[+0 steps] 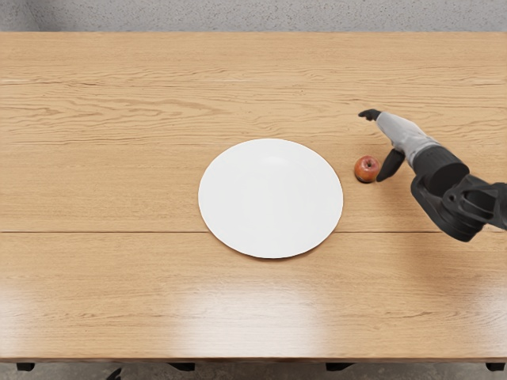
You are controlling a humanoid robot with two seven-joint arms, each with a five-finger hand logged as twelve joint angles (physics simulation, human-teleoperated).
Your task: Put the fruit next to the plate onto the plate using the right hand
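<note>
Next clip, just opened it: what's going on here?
The right hand has its arm coming in from the right edge and sits just right of a small red apple, fingers spread and holding nothing. The apple lies on the wooden table, close beside the white plate but not on it. The plate is bare. The apple has not been grasped yet, so the move to the plate is not yet done. The left arm is out of view.

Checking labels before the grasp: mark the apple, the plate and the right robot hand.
apple (366, 169): head view, middle of its red skin.
plate (270, 198): head view, bare white centre.
right robot hand (402, 137): head view, middle of the grey palm.
</note>
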